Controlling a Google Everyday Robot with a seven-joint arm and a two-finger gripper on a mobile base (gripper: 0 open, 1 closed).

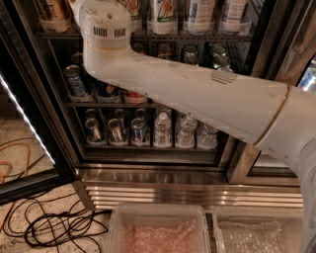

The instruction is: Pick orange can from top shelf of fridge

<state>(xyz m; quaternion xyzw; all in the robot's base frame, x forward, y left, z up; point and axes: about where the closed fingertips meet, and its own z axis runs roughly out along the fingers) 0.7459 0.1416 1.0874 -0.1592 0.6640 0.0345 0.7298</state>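
Observation:
The fridge (163, 190) stands open in front of me, with a dark interior and a steel base grille. The top shelf (197, 37) runs along the upper edge of the view. The orange can (52, 9), golden with dark streaks, stands at its left end in a clear cup tray; only its lower part shows. My white arm (197, 94) reaches from the right up to a round joint (104, 29) just right of the can. The gripper is out of view, past the top edge or behind that joint.
Tall white cans (163, 12) with orange-green marks stand on the top shelf. Short soda cans (76, 81) fill the middle rack, with small cans and water bottles (163, 129) below. Black cables (59, 227) lie on the floor at left. Two clear bins (158, 232) sit at the bottom.

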